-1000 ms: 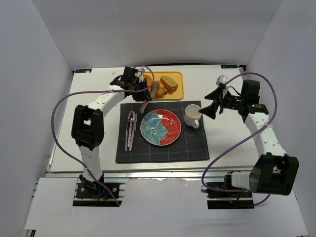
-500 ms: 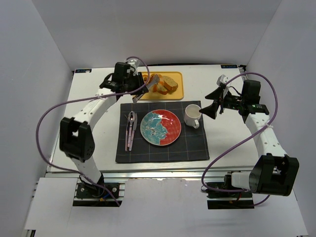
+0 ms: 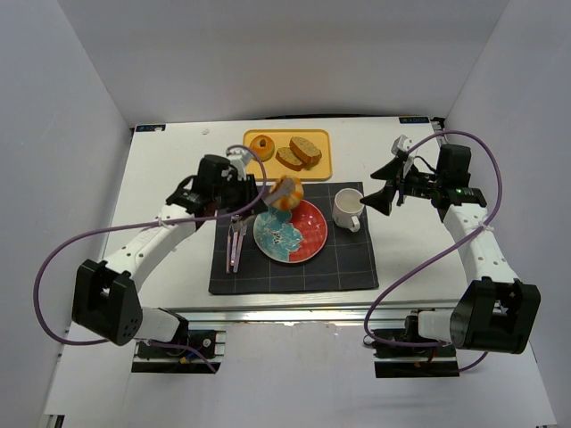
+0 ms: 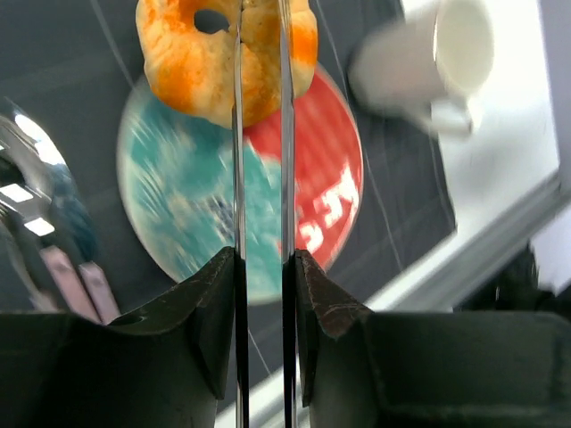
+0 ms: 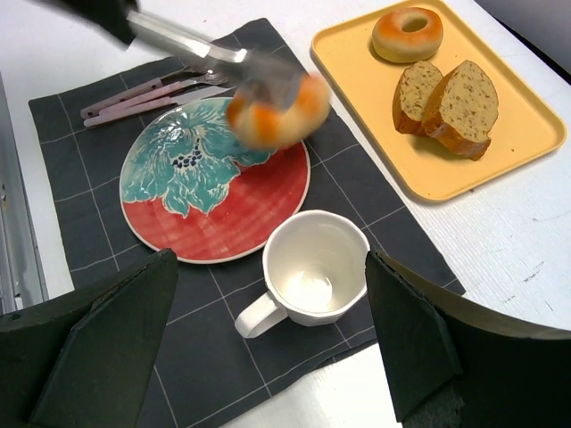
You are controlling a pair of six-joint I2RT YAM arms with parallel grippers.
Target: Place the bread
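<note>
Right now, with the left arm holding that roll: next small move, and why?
Probably ease the left pincer down and slightly toward the middle of the plate before letting go. The tongs it holds clamp the twisted roll seemingly above the plate's far rim, so releasing here might drop it onto the edge.

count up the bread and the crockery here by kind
glossy rolls: 2 (held roll, tray roll)
tan slices: 2
plate: 1
mug: 1
total: 6
</note>
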